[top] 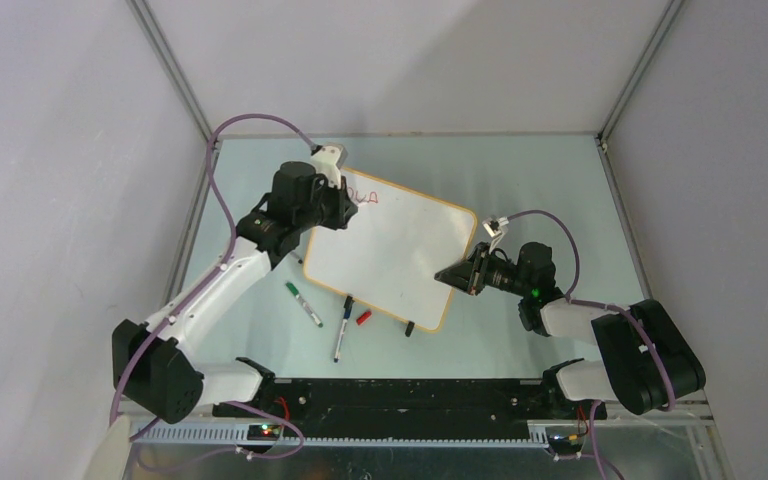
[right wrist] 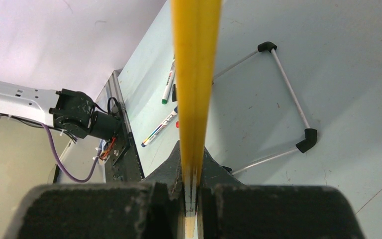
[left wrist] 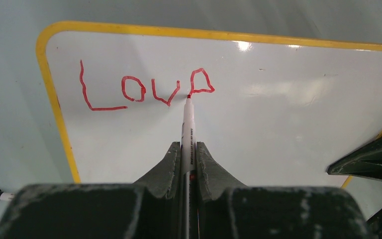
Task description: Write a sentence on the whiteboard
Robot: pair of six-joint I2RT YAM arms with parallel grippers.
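The whiteboard (top: 395,255) lies tilted mid-table, white with an orange-tan frame (left wrist: 54,99). The sentence (left wrist: 144,89) is red marker letters reading "Love" near the board's top left corner, the last letter still being drawn; it shows faintly in the top view (top: 363,196). My left gripper (left wrist: 185,149) is shut on a red marker (left wrist: 187,129) whose tip touches the last letter. In the top view the left gripper (top: 335,205) sits over the board's far left corner. My right gripper (top: 452,274) is shut on the board's right edge, seen edge-on as a yellow strip (right wrist: 195,74).
A green-capped marker (top: 303,304), a dark-capped marker (top: 342,330) and a red cap (top: 363,317) lie on the table near the board's near edge. A wire stand with black corners (right wrist: 288,99) shows beneath the board. Metal side walls border the table.
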